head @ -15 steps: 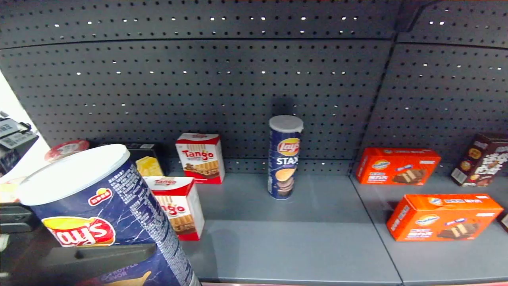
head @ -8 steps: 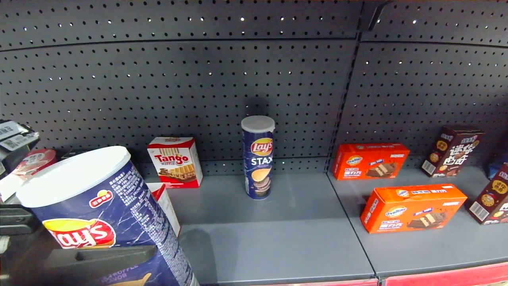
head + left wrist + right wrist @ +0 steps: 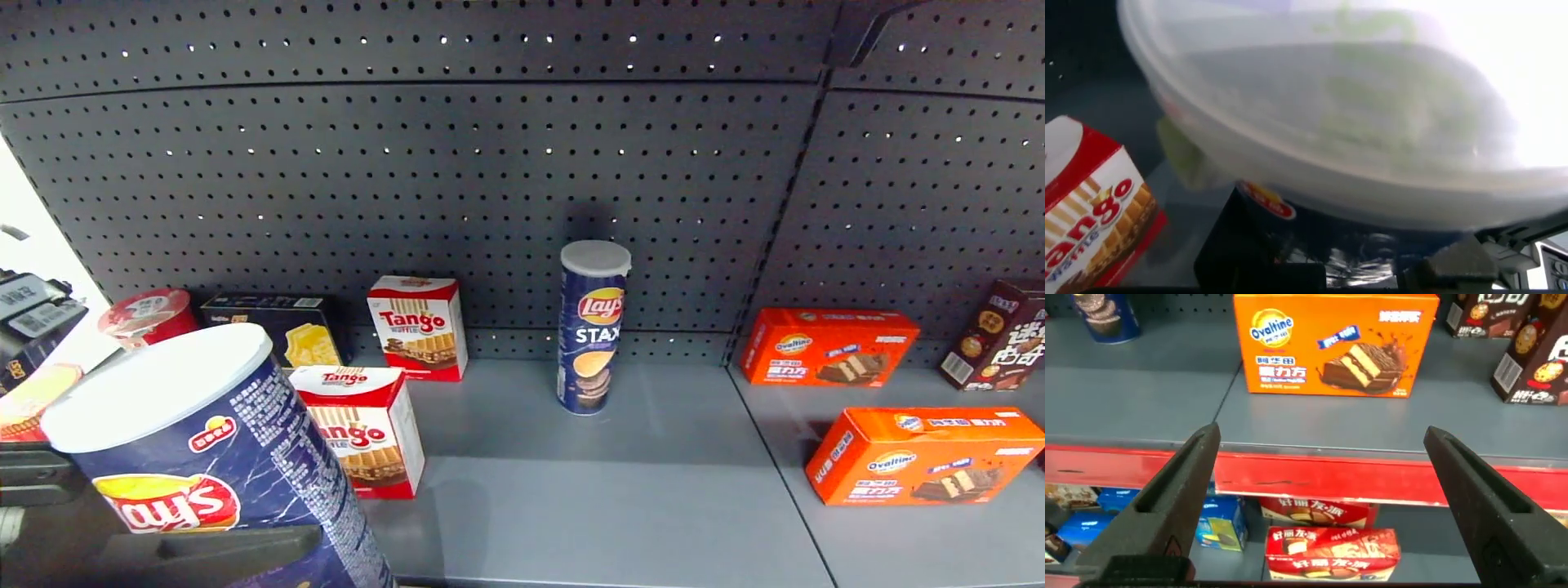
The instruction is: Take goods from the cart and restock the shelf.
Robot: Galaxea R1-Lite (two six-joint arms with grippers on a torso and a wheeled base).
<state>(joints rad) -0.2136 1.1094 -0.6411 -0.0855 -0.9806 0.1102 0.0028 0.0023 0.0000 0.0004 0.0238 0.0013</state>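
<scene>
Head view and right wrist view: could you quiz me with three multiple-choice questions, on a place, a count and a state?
1. The standing chips can is: A) between the wafer boxes and the orange boxes; B) atop an orange box; C) on the floor.
2. Orange boxes in the head view: A) one; B) two; C) four.
3. The right gripper is: A) shut on a box; B) shut on a cup; C) open.
Answers: A, wafer boxes on its left, orange ones on its right. B, one behind the other. C, fingers wide apart, nothing between.

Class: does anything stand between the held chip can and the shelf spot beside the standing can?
Yes: the front wafer box stands on the shelf right beside the held can, partly on the line toward the standing can.
</scene>
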